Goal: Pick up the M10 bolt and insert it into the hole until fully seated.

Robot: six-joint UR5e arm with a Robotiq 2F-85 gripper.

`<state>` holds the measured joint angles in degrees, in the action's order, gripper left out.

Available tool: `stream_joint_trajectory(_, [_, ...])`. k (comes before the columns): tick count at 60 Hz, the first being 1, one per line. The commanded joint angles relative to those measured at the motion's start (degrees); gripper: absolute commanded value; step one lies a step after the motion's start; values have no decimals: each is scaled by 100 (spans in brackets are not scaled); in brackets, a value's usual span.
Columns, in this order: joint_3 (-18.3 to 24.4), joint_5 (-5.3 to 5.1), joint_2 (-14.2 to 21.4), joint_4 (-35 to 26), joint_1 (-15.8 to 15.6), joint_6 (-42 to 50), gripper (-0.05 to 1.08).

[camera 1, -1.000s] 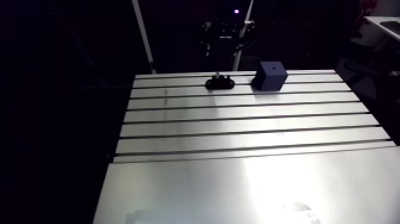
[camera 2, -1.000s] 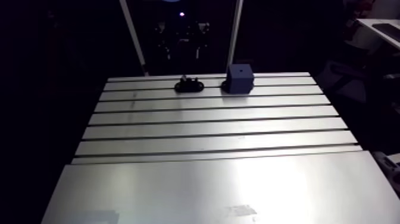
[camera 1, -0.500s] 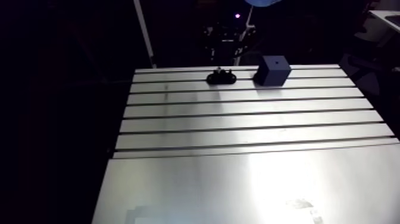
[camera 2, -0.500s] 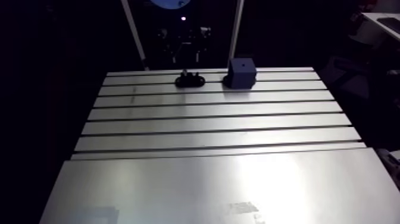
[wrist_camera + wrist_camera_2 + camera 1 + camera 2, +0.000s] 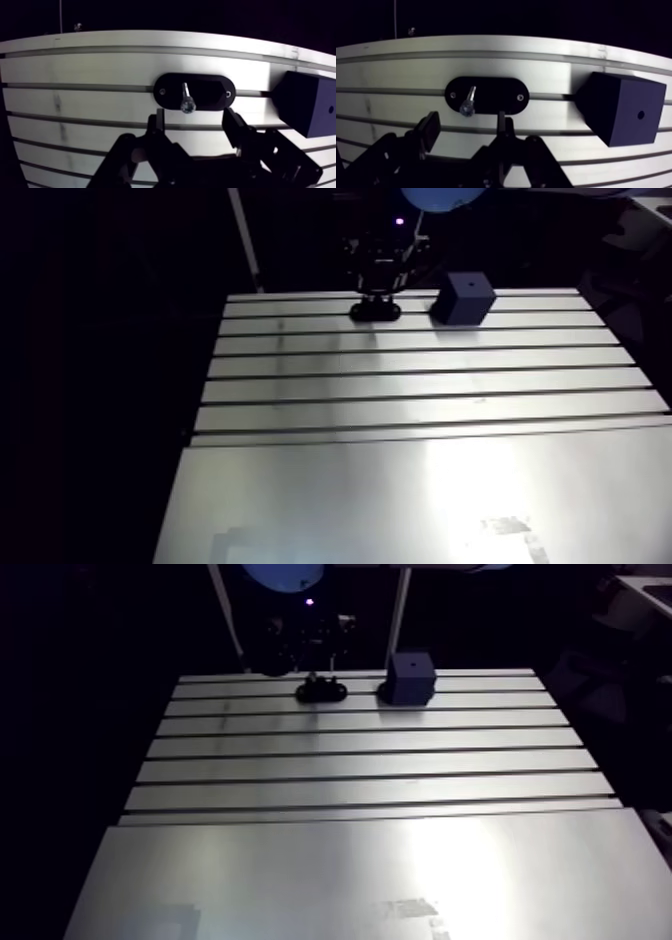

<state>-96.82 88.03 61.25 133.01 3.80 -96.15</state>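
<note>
A small silver M10 bolt (image 5: 186, 97) stands in a black oval holder (image 5: 212, 93) on the slotted aluminium table (image 5: 400, 388). My gripper (image 5: 195, 120) is open; its dark fingers (image 5: 159, 122) stand just short of the holder, with the bolt ahead of the gap between them. Beside the holder sits a dark blue cube (image 5: 623, 107) with a small round hole (image 5: 640, 114) in its face. In the arm view the gripper (image 5: 381, 266) hangs right over the holder (image 5: 375, 312) at the table's far edge, and the cube (image 5: 464, 296) is to its right.
Several long slots cross the far half of the table. The near half is a smooth plate (image 5: 400, 498) with a bright glare. The table's far edge (image 5: 150, 35) runs just beyond the holder, with darkness behind it.
The camera has shifted with the arm. The gripper has come down from behind the table's far edge to just over the holder. Holder and cube have stayed put.
</note>
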Motion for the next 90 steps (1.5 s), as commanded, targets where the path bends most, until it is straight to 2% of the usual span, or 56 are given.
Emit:
stream_joint_trajectory(1, [1,-1,-72,20,-2,-3,38])
stream_joint_trajectory(9, [10,-1,-108,111,-2,-4,38])
stream_joint_trajectory(40, [45,8,-189,161,-11,-4,53])
stream_joint_trajectory(90, [54,17,-241,161,-37,-13,58])
